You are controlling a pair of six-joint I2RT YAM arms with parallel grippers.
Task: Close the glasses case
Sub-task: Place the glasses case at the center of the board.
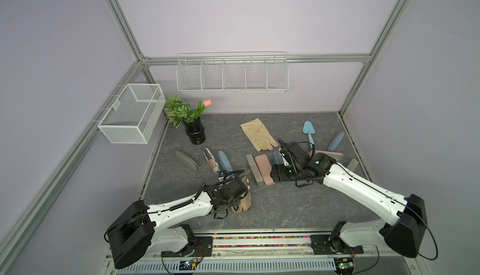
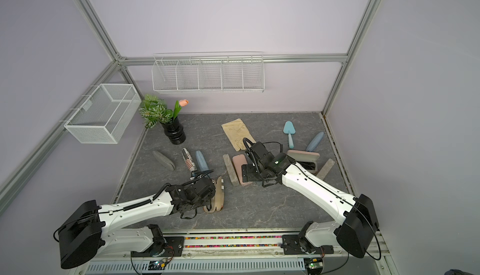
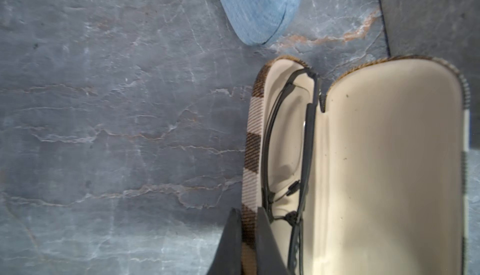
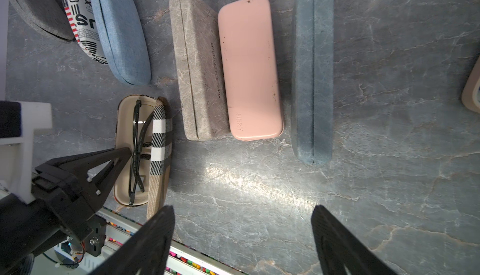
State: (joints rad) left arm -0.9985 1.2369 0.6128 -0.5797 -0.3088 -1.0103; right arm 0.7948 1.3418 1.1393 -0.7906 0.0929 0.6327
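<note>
Lettering "HERY" on pink case (image 4: 249,65)

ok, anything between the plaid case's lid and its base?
Yes: the left hand is shut on the case's base wall, with one finger inside the rim, likely in the lid's path. The glasses lie down inside.

Colours and checks
The glasses case (image 4: 159,141) has brown, white and black checks, cream inside; the box (image 4: 249,65) is pink.

Cream glove (image 1: 258,133), blue trowel (image 1: 309,129), black vase (image 1: 194,132) with plant (image 1: 179,111)
</note>
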